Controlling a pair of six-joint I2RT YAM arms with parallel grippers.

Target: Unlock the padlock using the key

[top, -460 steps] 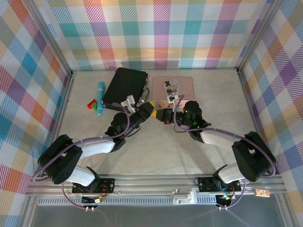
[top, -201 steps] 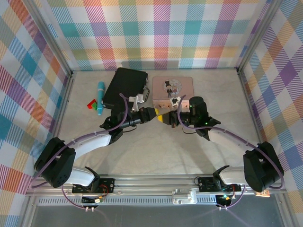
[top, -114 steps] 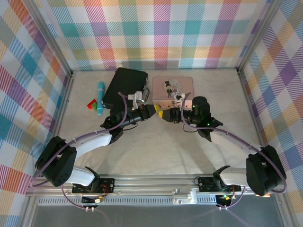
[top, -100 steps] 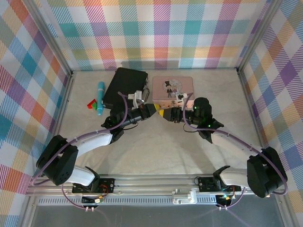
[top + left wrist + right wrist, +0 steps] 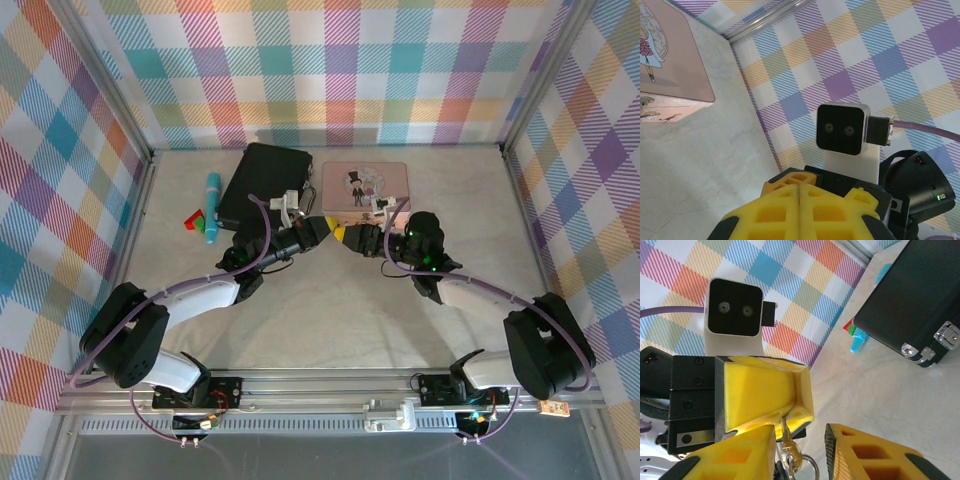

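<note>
In the top view my left gripper and right gripper meet tip to tip just in front of the pink tin. The right wrist view has the left gripper shut, its yellow fingertips pinching the blade of a small brass key with a silvery ring on its head. My right gripper is open, one finger on each side of the key's head, the left finger close against it. In the left wrist view the left fingers press together. The padlock is hidden.
A black case with metal latches lies at the back left, beside the pink tin. A turquoise pen and a small red and green piece lie left of the case. Plaid walls close in three sides.
The right gripper's jaws have come apart around the key, while the left gripper has closed. Both gripper tips have drifted slightly to the right, staying together in front of the tin.
</note>
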